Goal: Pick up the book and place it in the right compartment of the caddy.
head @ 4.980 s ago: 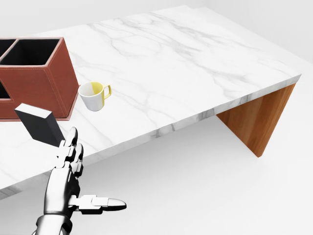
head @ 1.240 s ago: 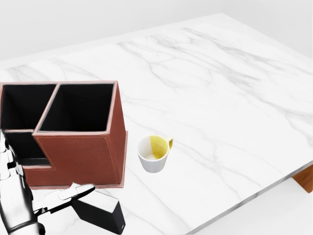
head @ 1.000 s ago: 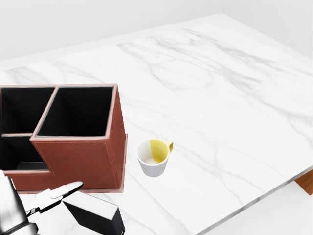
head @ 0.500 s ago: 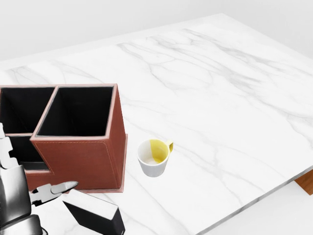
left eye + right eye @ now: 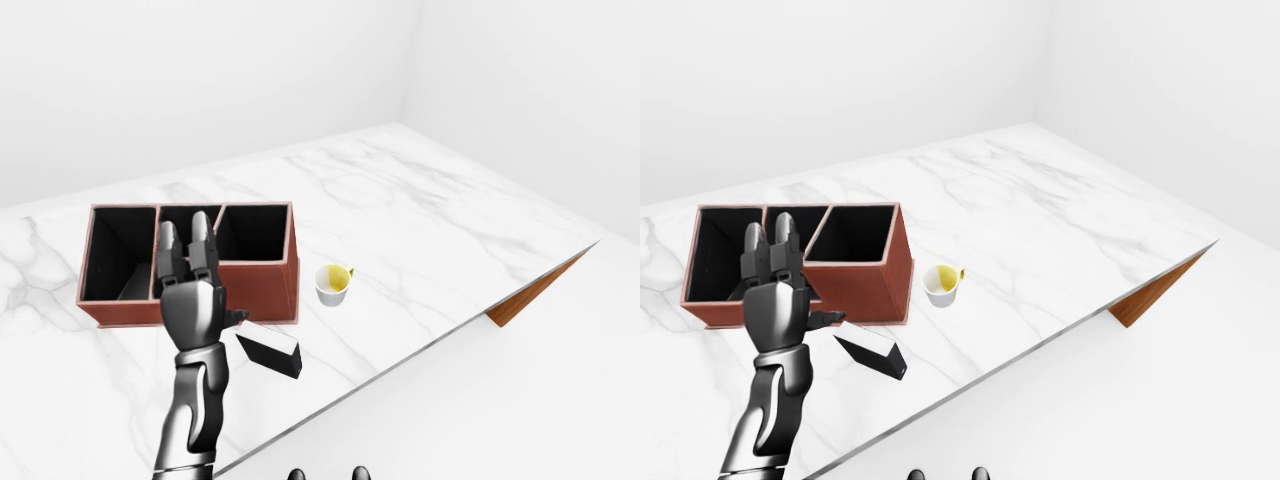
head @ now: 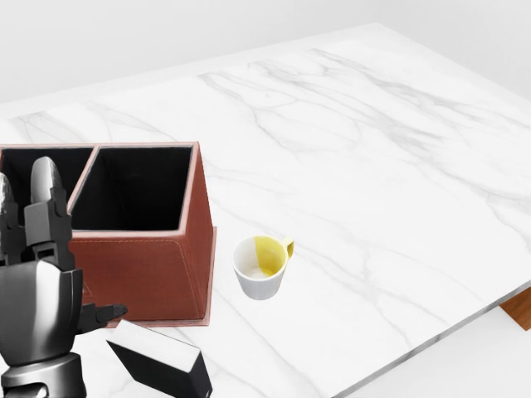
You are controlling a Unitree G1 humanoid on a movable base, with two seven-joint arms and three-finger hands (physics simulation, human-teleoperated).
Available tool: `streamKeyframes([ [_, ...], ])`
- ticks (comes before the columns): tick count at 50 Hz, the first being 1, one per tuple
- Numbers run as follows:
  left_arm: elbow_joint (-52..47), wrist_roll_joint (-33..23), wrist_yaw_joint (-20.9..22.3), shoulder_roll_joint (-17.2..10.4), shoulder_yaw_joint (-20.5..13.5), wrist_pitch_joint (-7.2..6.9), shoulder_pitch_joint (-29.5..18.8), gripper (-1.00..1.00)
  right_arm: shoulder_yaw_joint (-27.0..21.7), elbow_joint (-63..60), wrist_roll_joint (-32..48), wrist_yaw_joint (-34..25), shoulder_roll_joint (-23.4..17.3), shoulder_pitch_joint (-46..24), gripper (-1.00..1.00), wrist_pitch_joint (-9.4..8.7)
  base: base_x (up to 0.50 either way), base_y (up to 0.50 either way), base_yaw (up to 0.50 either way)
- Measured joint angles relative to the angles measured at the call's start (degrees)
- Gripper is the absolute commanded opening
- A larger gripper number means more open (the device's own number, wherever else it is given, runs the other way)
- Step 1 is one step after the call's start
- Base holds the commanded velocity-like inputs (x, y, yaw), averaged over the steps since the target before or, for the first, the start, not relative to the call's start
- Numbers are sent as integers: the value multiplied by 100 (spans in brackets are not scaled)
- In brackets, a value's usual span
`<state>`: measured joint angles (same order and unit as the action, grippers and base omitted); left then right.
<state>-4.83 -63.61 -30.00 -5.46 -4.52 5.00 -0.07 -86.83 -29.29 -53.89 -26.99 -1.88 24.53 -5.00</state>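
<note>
Left silver-black three-finger hand (image 6: 37, 303) raised, fingers pointing up, holding nothing. Black slab-shaped book (image 6: 162, 361) lies on white marble table (image 6: 373, 166) just right of its thumb, below brown leather caddy (image 6: 145, 257). Eye views add table's wood leg (image 5: 530, 295); right hand's fingertips just visible.

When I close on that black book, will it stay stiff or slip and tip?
The book looks like a rigid block with sharp edges, so it probably won't flex. Its faces look smooth, so it may slip. It sits tilted on the table beside the open left hand, so a nudge could topple it.
</note>
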Motion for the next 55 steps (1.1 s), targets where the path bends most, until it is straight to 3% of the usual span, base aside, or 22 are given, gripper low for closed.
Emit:
streamKeyframes([
  [25, -526, -1419, 0, -64, 297, 0, 216, 100, -2, -4, -3, -10, 20, 3, 100, 0, 0, 0, 0],
  [55, -587, -1531, 0, -77, 311, 0, 231, 100, 49, -12, 79, -84, 38, -5, 100, 0, 0, 0, 0],
])
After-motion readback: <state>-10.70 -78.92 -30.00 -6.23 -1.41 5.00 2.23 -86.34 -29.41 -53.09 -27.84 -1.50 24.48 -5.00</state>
